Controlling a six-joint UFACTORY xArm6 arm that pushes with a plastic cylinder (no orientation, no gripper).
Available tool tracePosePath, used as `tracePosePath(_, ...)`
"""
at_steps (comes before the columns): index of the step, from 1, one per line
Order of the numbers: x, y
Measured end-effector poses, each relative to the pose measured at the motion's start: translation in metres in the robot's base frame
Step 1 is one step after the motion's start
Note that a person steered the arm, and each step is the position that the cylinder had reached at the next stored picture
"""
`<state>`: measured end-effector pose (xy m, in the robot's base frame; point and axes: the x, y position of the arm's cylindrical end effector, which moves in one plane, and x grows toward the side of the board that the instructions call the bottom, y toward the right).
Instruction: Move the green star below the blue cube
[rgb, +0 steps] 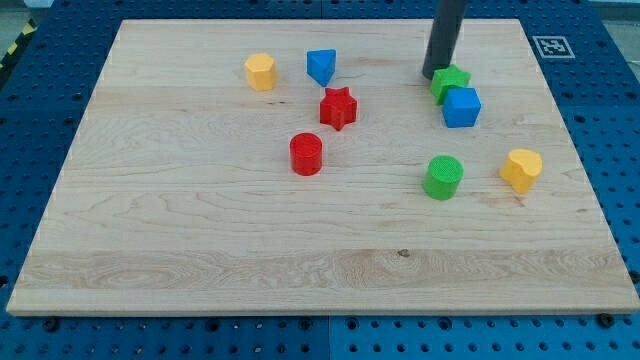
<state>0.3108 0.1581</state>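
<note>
2 green (450, 82) (443, 177), 2 blue (461, 107) (321, 66), 2 red (338, 108) (306, 154), 2 yellow blocks (260, 72) (522, 169); my tip (436, 76) touching green star; no gripper fitted.

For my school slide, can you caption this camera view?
My tip touches the green star, just above the blue cube.

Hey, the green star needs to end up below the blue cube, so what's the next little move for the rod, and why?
Probably slide my tip toward the view's left, then push the green star around the blue cube. The star sits against the cube's top-left edge and my tip is at the star's upper left, so pushing straight down would likely shove the cube too.
</note>
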Motion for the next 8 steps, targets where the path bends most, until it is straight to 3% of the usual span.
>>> tracePosePath(2,0.002,0.025)
tracePosePath(6,0.089,0.05)
tracePosePath(8,0.062,0.041)
